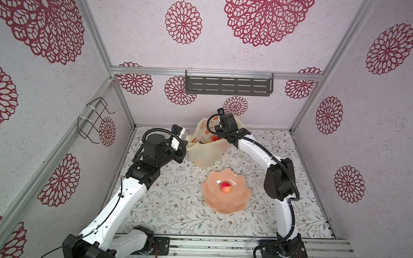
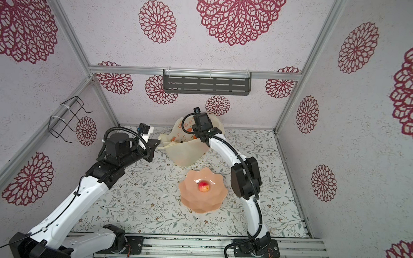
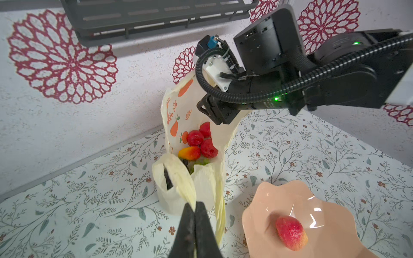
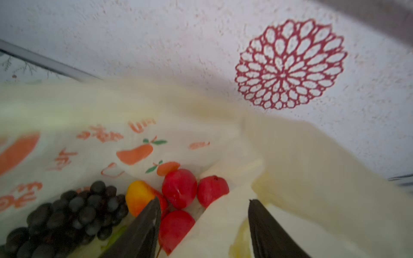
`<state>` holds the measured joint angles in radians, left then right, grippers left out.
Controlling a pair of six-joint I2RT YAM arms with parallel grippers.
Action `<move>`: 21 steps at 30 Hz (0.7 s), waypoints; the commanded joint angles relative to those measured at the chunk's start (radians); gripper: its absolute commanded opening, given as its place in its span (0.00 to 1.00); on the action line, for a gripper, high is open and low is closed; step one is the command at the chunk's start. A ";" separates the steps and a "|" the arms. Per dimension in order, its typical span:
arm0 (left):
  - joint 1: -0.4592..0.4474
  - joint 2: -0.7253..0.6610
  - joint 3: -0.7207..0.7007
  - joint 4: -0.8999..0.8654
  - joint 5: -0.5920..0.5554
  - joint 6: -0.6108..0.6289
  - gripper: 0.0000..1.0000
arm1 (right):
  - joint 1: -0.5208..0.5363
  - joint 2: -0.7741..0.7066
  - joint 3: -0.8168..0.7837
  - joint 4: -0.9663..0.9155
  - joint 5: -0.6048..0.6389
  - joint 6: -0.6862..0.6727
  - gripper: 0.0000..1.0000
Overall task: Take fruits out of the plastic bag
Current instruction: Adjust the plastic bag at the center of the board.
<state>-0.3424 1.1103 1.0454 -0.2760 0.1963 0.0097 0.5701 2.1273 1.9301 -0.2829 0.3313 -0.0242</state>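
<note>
Pinching left gripper (image 3: 194, 204): jaws pressed together on a handle of the plastic bag (image 1: 203, 155).
Spread right gripper (image 4: 203, 200): seen at the bag mouth, above the fruits (image 4: 180, 187).
Bag place: far middle of the table (image 1: 174, 204).
Pink bowl (image 1: 226, 202): just nearer than the bag; one red-yellow fruit (image 1: 226, 187) is contained.

This is a robot test cell dressed up like a home corner. A bare silver aluminium-profile frame (image 1: 217, 73) holds flat panels of pale textured wallpaper with crimson flower medallions (image 1: 183, 22), and a leaf-printed sheet (image 1: 174, 204) covers the tabletop. A white-and-black left robot arm (image 1: 118, 202) and its matching right robot arm (image 1: 256, 148) are bolted to a slotted metal rail (image 1: 220, 247) at the front edge. A grey slotted shelf (image 1: 228, 85) and a black wire rack (image 1: 92, 121) are tied to the frame.
</note>
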 commanded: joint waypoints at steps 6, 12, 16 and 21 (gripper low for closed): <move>0.001 -0.063 -0.083 -0.008 0.093 -0.022 0.04 | 0.008 -0.064 -0.096 0.020 -0.524 0.015 0.75; -0.003 -0.112 -0.140 -0.032 0.120 -0.071 0.07 | 0.035 -0.047 -0.149 -0.008 -0.544 0.005 0.81; -0.006 -0.138 -0.180 -0.046 0.117 -0.071 0.07 | 0.049 -0.036 -0.186 0.019 -0.564 -0.003 0.84; -0.006 -0.150 -0.198 -0.033 0.104 -0.073 0.07 | 0.063 0.019 -0.177 0.025 -0.551 -0.011 0.86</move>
<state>-0.3443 0.9730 0.8474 -0.3202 0.2977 -0.0570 0.6247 2.1288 1.7393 -0.2749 -0.2043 -0.0269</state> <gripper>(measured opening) 0.073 0.859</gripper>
